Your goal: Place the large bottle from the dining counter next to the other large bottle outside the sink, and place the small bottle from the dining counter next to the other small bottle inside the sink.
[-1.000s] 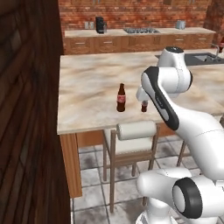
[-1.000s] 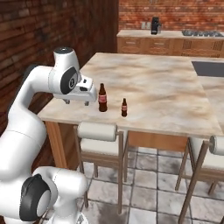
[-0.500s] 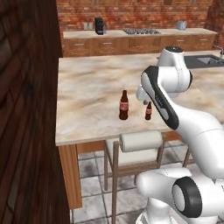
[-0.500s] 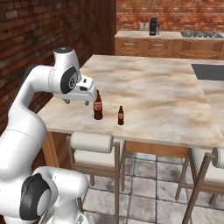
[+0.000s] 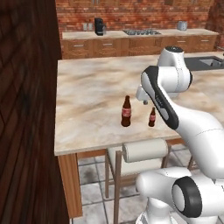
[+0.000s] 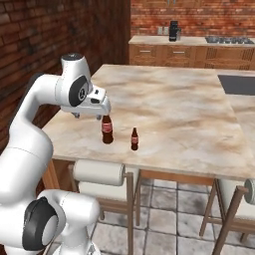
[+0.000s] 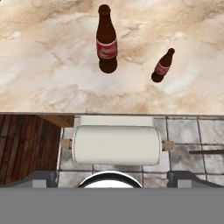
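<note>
**Marble counter, two bottles, nothing lifted yet**

Beige marble fills the middle of the left base view — that is the dining counter (image 5: pixel 87 92), and both bottles stand upright on it near its front edge. Reading from the left of that frame: dark brick wall, then the large bottle (image 5: pixel 126 112) with its red label just right of centre, then the small bottle (image 5: pixel 152 117) just beside it on the right, the two apart and not touching. The gripper (image 5: pixel 145 101) hangs above and between them, close to the large one but touching neither; whether its fingers are spread or pressed together I cannot tell, the hand body hides them from both base cameras.

Far right, upper edge of the frame, a dark slab with the sink (image 5: pixel 215 62) — well apart from the bottles, and its contents are too small to make out.

From the hand camera the large bottle (image 7: pixel 106 41) sits upper centre, the small bottle (image 7: pixel 162 66) to its right, and a white-cushioned stool (image 7: pixel 116 144) below the counter edge.

As a judgement: the task is at its very start — neither bottle is grasped or moved, so both pick-ups, both carries and both placements at the sink are left.
</note>
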### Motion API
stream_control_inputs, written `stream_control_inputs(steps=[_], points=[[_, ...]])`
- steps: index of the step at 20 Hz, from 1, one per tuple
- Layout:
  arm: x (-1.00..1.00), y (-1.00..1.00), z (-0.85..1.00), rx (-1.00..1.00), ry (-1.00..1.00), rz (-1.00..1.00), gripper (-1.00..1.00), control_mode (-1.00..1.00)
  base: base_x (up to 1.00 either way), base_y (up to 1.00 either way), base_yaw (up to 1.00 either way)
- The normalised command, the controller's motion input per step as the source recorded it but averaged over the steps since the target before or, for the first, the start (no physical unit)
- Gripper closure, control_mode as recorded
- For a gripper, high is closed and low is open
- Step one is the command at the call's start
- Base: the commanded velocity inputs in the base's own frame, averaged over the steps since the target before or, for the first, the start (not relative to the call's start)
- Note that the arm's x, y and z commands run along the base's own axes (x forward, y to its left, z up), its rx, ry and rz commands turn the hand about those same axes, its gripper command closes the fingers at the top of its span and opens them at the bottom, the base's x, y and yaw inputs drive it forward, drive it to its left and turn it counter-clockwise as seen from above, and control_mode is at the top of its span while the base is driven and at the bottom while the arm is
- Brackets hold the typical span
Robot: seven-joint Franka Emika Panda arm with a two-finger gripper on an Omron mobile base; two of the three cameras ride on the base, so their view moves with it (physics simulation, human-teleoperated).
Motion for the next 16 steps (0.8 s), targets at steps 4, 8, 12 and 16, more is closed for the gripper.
stream_control_inputs(steps=[4, 8, 12, 16], points=[[0.00, 0.00, 0.00, 0.00, 0.00, 0.00, -1.00, 1.00, 0.35, -0.10, 0.00], [0.00, 0.00, 0.00, 0.00, 0.00, 0.00, -1.00, 1.00, 0.34, -0.11, 0.00], [0.00, 0.00, 0.00, 0.00, 0.00, 0.00, -1.00, 1.00, 0.27, -0.09, 0.00], [0.00, 0.00, 0.00, 0.00, 0.00, 0.00, -1.00, 1.00, 0.09, -0.03, 0.00]])
